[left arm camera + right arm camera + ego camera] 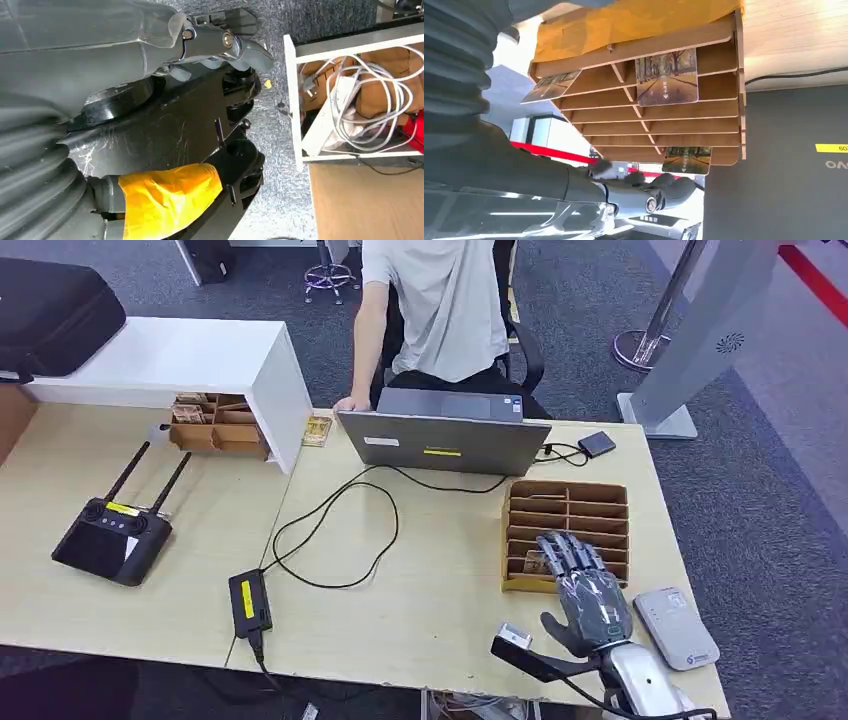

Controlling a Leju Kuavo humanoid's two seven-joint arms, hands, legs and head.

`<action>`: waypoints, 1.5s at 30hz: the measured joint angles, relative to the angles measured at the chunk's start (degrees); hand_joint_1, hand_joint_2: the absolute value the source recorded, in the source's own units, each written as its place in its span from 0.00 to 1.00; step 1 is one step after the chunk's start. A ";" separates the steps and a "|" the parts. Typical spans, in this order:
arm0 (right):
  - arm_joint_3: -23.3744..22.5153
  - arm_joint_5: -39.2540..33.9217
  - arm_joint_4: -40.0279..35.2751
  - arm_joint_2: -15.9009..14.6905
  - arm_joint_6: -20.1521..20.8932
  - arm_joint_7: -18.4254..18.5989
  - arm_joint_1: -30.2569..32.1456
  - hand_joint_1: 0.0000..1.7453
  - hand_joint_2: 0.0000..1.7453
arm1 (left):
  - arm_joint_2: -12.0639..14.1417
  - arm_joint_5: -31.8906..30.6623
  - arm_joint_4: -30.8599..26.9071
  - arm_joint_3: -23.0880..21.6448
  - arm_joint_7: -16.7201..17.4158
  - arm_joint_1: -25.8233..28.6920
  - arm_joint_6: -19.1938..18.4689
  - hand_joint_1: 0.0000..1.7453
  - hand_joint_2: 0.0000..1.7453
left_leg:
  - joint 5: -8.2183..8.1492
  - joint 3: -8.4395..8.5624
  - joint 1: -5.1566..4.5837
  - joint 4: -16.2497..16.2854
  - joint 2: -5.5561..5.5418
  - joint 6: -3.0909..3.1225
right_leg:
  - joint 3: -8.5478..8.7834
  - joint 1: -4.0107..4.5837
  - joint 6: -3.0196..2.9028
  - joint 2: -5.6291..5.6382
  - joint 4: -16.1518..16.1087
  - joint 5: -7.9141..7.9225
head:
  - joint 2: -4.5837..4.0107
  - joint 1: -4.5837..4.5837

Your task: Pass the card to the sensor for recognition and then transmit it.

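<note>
I see a light wood table (420,570), a brown slotted rack (566,508), cards with a green and brown tree road picture (667,76), a white and grey sensor (676,627), a grey laptop (444,441) with a yellow sticker, my grey right hand (587,592), black cables (335,525)
</note>
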 joint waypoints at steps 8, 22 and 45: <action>0.79 0.24 0.96 0.61 0.02 -0.59 -0.41 0.00 1.00 | -0.02 -0.02 0.00 0.00 0.00 -0.02 -0.31 0.00 1.00 | 0.00 -0.01 0.00 0.00 -0.01 0.00 | 0.01 0.00 0.00 -0.01 0.00 0.00 | 0.00 0.02; 1.57 0.46 2.71 0.85 -0.20 0.13 -2.02 0.00 1.00 | -0.02 -0.13 0.00 0.02 0.02 -0.03 -0.63 0.00 1.00 | 0.00 -0.01 0.00 0.00 0.00 0.00 | 0.01 0.00 0.00 -0.01 0.00 0.00 | 0.00 0.02; -6.10 0.31 5.66 -1.18 -1.25 1.60 -0.36 0.00 1.00 | -0.02 0.04 0.00 0.00 -0.59 0.04 -0.83 0.00 1.00 | 0.00 0.00 -0.01 0.00 -0.01 0.00 | -0.01 0.00 0.00 -0.01 -0.01 0.00 | 0.00 0.00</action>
